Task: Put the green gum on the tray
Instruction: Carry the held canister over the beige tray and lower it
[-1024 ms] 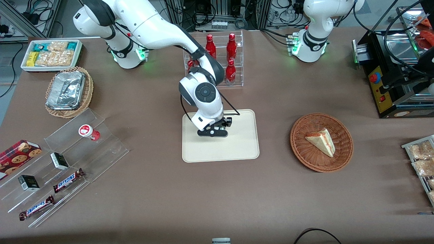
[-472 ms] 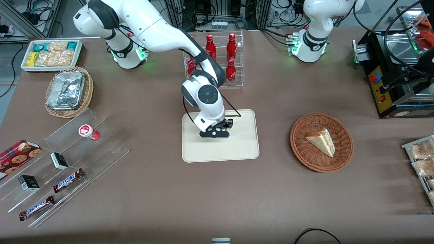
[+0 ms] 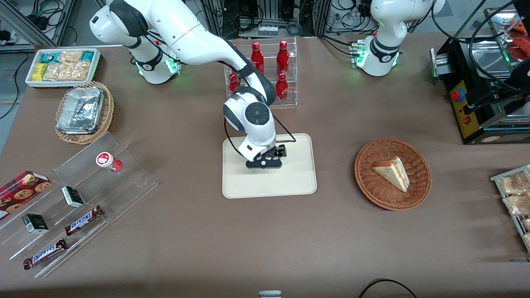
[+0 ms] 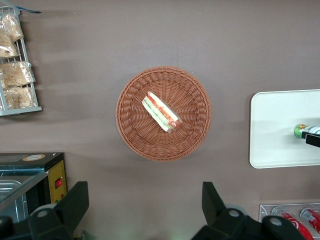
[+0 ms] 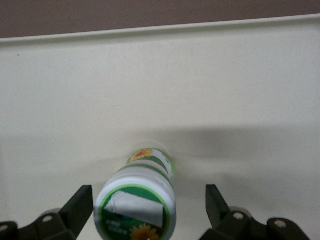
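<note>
On the tray [image 5: 240,75], green gum [image 5: 137,205] stands upright between the spread fingers of the claw [image 5: 149,200], untouched by either.

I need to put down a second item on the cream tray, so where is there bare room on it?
The tray is bare along its edge nearest the front camera and at the side toward the wicker basket. The middle is crowded: the gripper hangs open there, its fingers apart from the green gum standing between them.

green gum [image 5: 142,200] upright on tray [image 5: 250,90] — gripper [image 5: 150,205] above it
</note>
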You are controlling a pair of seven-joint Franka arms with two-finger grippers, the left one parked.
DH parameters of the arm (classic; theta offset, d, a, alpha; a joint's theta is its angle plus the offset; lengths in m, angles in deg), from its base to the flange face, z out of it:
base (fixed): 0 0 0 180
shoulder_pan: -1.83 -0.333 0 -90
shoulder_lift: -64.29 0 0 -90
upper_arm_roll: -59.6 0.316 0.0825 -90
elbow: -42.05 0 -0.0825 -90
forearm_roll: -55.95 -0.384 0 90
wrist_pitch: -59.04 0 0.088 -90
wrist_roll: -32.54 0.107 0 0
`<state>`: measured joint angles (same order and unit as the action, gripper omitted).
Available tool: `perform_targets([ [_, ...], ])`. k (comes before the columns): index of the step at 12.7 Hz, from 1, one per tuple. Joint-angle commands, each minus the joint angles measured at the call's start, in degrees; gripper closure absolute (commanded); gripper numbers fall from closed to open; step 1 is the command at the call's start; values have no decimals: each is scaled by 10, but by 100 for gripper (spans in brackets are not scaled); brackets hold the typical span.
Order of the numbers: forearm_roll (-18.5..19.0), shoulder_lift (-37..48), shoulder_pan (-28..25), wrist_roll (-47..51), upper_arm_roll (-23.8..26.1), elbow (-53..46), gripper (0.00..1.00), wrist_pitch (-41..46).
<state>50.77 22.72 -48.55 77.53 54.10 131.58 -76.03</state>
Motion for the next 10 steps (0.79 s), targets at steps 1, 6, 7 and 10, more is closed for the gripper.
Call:
perform_targets([
  [1, 9, -11, -4, 2, -6, -16, 0, -4],
  [6, 9, -2, -3, -4, -6, -15, 0, 5],
  [7, 9, 8, -1, -6, -6, -12, 0, 10],
  [10, 9, 46, 9, -27, -6, -9, 0, 60],
])
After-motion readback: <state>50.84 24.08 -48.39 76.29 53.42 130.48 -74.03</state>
